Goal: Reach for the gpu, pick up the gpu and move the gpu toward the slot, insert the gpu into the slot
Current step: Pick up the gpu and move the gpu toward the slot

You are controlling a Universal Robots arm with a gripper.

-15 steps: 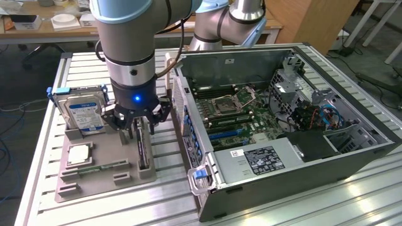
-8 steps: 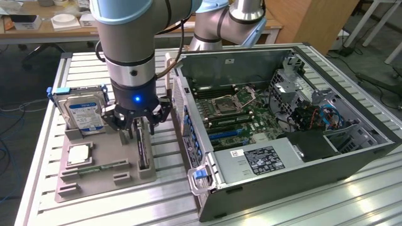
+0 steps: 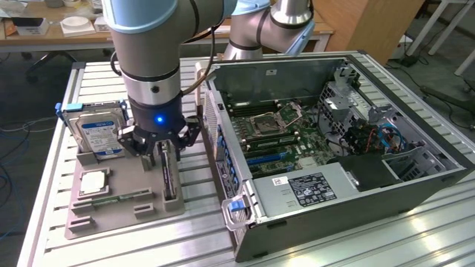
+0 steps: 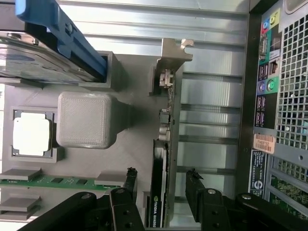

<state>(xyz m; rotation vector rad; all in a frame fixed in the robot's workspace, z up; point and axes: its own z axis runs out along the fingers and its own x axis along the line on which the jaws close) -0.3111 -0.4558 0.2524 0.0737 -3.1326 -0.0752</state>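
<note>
The gpu (image 3: 169,177) stands on its long edge in a holder at the right side of the grey tray (image 3: 122,221), with its pale bracket toward the far end. My gripper (image 3: 159,151) hangs straight over it, open, a finger on each side of the card. In the wrist view the two black fingers (image 4: 129,182) flank the gpu (image 4: 165,144) with small gaps and do not touch it. The slot (image 3: 266,160) is a long blue strip on the green motherboard inside the open computer case (image 3: 415,183).
On the tray a silver hard drive (image 3: 100,133) with a blue-white label stands at the far left, a square silver chip (image 3: 93,182) lies in front of it, and a green memory stick (image 3: 111,198) lies nearer. The case's rear panel (image 4: 279,96) sits close beside the tray.
</note>
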